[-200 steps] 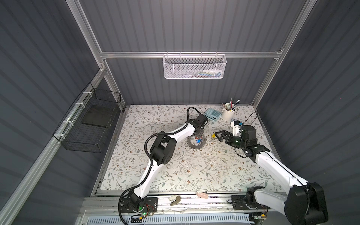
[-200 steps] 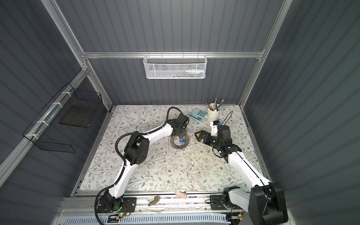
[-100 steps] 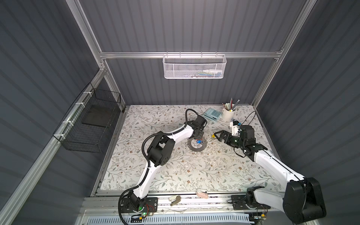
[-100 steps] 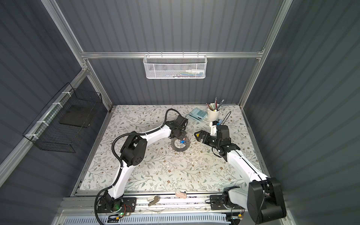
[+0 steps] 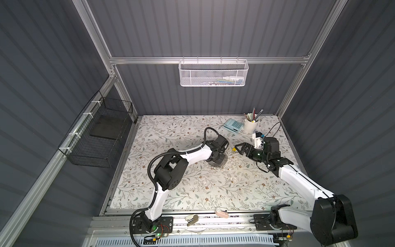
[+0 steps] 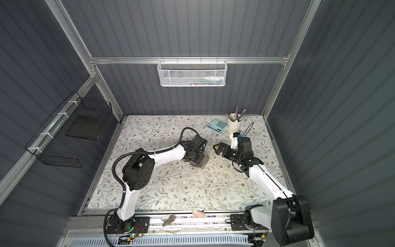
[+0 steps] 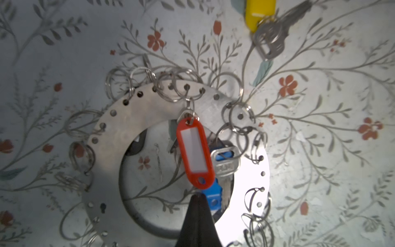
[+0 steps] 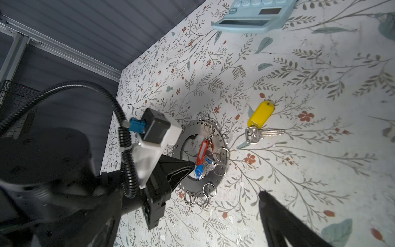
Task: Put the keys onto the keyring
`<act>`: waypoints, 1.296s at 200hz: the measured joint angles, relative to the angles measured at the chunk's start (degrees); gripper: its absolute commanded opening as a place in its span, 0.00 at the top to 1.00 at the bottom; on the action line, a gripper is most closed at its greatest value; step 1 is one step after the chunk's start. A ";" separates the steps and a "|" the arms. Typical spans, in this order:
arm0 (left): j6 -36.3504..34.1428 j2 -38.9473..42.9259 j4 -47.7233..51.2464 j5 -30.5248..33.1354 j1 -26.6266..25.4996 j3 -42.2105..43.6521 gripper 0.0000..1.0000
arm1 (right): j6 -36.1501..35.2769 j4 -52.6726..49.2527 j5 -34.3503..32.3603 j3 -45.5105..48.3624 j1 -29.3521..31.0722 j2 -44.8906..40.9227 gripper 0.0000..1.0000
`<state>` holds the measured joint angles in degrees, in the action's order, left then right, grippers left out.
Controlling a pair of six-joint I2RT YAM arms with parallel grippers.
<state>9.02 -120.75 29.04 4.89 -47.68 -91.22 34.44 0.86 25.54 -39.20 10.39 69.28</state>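
Observation:
The keyring (image 7: 149, 102), a flat grey metal ring edged with wire loops, lies mid-table (image 5: 217, 163) (image 6: 199, 163) (image 8: 199, 185). A red-tagged key (image 7: 194, 154) (image 8: 203, 149) hangs from one of its loops into the open centre. A blue-tagged key (image 7: 226, 164) (image 8: 199, 170) lies beside it there. My left gripper (image 7: 197, 195) (image 5: 215, 157) is shut, its tip at the end of the red tag. A yellow-tagged key (image 8: 260, 116) (image 7: 271, 38) lies loose on the table just outside the ring. My right gripper (image 5: 236, 148) (image 6: 217, 148) stands open over it.
A pale blue calculator (image 5: 233, 125) (image 8: 252, 15) and a white cup of pens (image 5: 251, 126) stand at the back right. A black wire basket (image 5: 100, 132) hangs on the left wall. A stapler (image 5: 192, 219) and a pink object (image 5: 221, 213) lie on the front rail.
My left wrist has moved over the keyring, hiding the tags in both top views, and its elbow has swung forward. My right gripper has edged slightly left.

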 measured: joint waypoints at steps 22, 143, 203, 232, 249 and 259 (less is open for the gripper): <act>2.12 2.23 0.26 0.22 1.18 -1.57 0.88 | 0.11 0.11 0.00 -0.46 0.11 1.31 0.01; 16.85 -14.86 11.32 8.76 3.34 -28.63 0.46 | 0.20 0.85 0.15 -0.87 0.42 1.03 0.01; 18.71 -21.55 15.13 11.89 3.04 -33.18 0.44 | -0.02 0.81 0.31 0.22 0.42 -1.36 0.01; 18.91 -22.25 15.39 13.38 3.04 -34.10 0.49 | -0.04 0.79 0.52 0.76 0.42 -1.66 0.01; 19.21 -22.34 15.67 14.01 3.04 -34.23 0.56 | -0.04 0.72 0.66 1.01 0.42 -1.75 0.01; 19.37 -22.34 16.13 14.51 2.99 -34.25 0.59 | -0.09 0.72 0.66 1.07 0.42 -1.75 0.01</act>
<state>28.38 -143.09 45.17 19.40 -44.69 -125.47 34.35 1.58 26.20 -38.13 10.81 67.53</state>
